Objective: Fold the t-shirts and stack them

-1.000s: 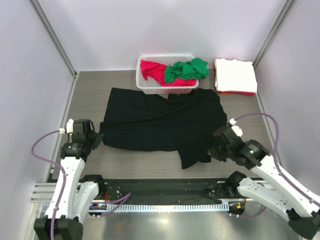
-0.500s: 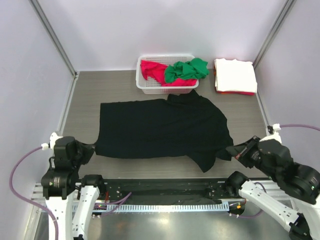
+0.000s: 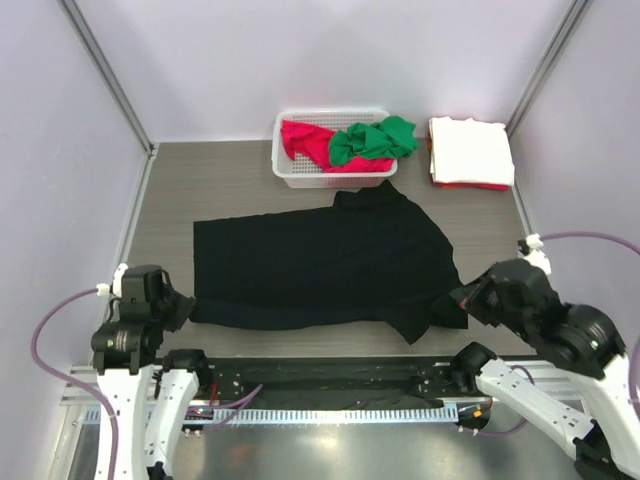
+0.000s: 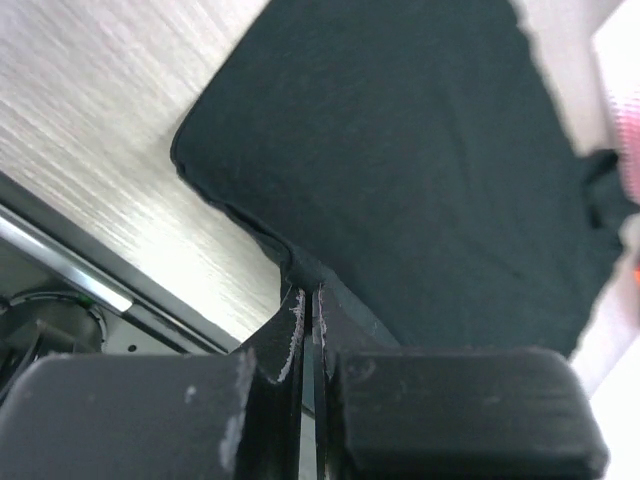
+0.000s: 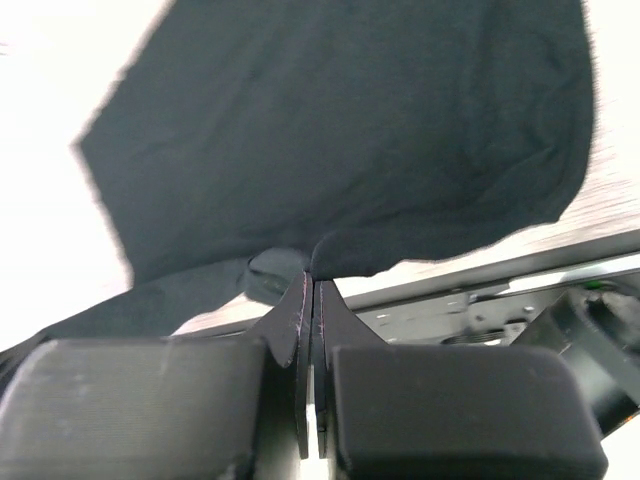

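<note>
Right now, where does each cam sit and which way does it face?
Top external: above and behind the bases, facing down at the table; left arm and right arm both show.
Left wrist: on the left arm, facing along its shut jaws at a corner of the black t-shirt.
Right wrist: on the right arm, facing along its shut jaws at the shirt's other end.
Shared: all three see the black t-shirt.
</note>
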Robot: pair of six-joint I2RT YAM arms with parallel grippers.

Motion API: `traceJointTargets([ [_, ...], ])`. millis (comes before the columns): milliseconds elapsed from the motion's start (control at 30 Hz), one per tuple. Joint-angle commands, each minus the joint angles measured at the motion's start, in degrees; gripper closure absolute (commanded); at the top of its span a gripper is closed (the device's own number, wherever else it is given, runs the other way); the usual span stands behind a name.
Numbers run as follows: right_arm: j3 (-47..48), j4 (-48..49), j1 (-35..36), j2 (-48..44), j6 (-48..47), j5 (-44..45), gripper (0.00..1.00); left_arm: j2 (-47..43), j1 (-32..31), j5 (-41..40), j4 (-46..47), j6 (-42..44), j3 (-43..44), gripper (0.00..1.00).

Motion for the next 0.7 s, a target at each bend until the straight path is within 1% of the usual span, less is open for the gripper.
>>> traceJointTargets([
  [0, -0.30, 3.28, -0.10, 6.11, -3.01, 4.69, 0.99, 3.70, 0.10, -0.79, 5.56, 1.51, -1.69, 1.00],
  [100, 0.75, 6.44, -0.19, 12.70, -5.29, 7.06, 0.99, 9.15, 0.10, -2.11, 7.93, 2.56, -2.57, 1.00],
  [133, 1.01, 7.93, -0.19, 16.29, -5.82, 8.29, 0.99, 10.56, 0.10, -2.72, 9.41, 2.82, -2.75, 1.00],
  [167, 1.71, 8.81, -0.19, 18.06, -7.31, 8.82, 0.99, 13.53, 0.10, -2.99, 10.30, 3.17, -3.01, 1.00],
  [233, 2.51, 11.53, -0.71, 22.10, -8.98, 9.62, 0.99, 16.62, 0.10, -3.95, 13.10, 3.61, -3.28, 1.00],
  [267, 3.12, 12.51, -1.33, 26.04, -10.04, 9.79, 0.99, 18.03, 0.10, -5.18, 13.82, 3.70, -3.36, 1.00],
  [333, 3.39, 16.35, -4.92, 30.54, -13.81, 8.40, 0.99, 22.86, 0.71, -5.10, 16.97, 4.14, -3.54, 0.99],
  [367, 3.22, 18.21, -6.50, 34.82, -15.30, 6.04, 0.99, 24.53, 1.24, -4.58, 18.21, 4.40, -3.72, 0.99],
  [400, 3.21, 19.88, -10.70, 36.87, -18.28, 4.36, 0.99, 28.72, 2.72, -3.79, 19.26, 4.76, -3.98, 0.99],
  [467, 4.09, 25.94, -13.45, 41.26, -21.45, 2.51, 0.99, 33.22, 4.75, -3.08, 22.34, 5.20, -4.16, 0.98],
  [500, 5.22, 28.14, -15.64, 45.89, -24.34, 2.15, 0.99, 37.60, 7.98, 0.40, 23.57, 6.42, -4.33, 0.98],
  [533, 6.80, 28.68, -16.70, 49.07, -26.37, 1.19, 0.98, 40.25, 9.66, 2.35, 26.28, 7.04, -4.42, 0.94],
  [567, 10.21, 29.04, -17.32, 51.80, -27.87, 0.14, 0.82, 42.71, 11.25, 4.89, 27.70, 7.91, -4.25, 0.88],
  [600, 11.90, 28.86, -17.85, 56.27, -28.76, -1.00, 0.41, 45.09, 13.61, 10.49, 28.41, 9.84, -3.72, 0.78],
  [633, 13.13, 28.34, -18.64, 57.36, -29.90, -1.45, 0.28, 49.20, 14.07, 11.50, 27.72, 10.47, -1.98, 0.44],
  [667, 14.02, 28.25, -19.87, 57.80, -30.00, -1.54, 0.20, 50.28, 14.51, 12.12, 27.19, 10.99, -1.35, 0.31],
])
